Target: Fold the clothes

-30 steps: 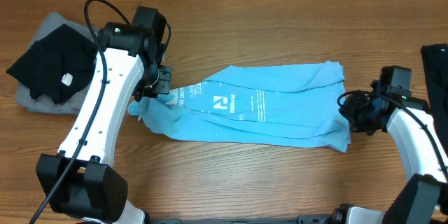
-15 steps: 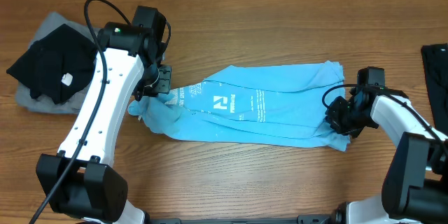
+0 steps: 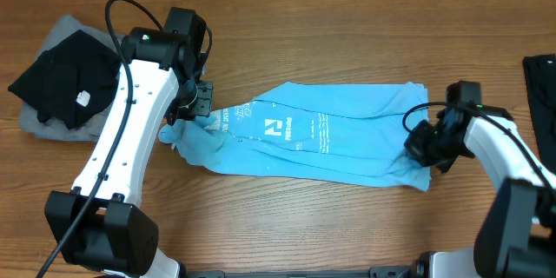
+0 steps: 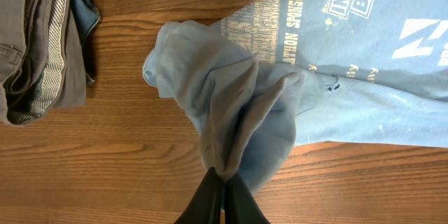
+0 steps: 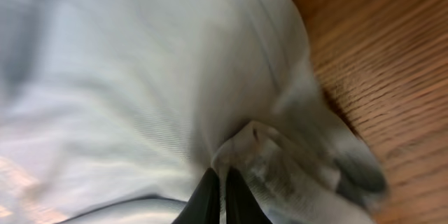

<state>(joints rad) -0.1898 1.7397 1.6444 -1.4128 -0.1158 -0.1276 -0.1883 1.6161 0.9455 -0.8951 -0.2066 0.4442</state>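
Observation:
A light blue T-shirt point(image 3: 321, 135) with white print lies stretched across the middle of the table. My left gripper point(image 3: 184, 113) is shut on the shirt's left end; the wrist view shows the bunched blue cloth point(image 4: 238, 105) pinched between the fingers point(image 4: 222, 176). My right gripper point(image 3: 423, 149) is shut on the shirt's right end, near the lower right corner. In the right wrist view the fingers point(image 5: 218, 175) pinch a fold of pale cloth point(image 5: 140, 77).
A pile of black and grey clothes point(image 3: 61, 78) lies at the far left; its folded edges show in the left wrist view point(image 4: 42, 42). Another dark garment point(image 3: 540, 82) lies at the right edge. Bare wood table point(image 3: 304, 217) lies in front.
My right gripper moved left from beside the shirt onto its right end and closed on the cloth. The left arm has not moved.

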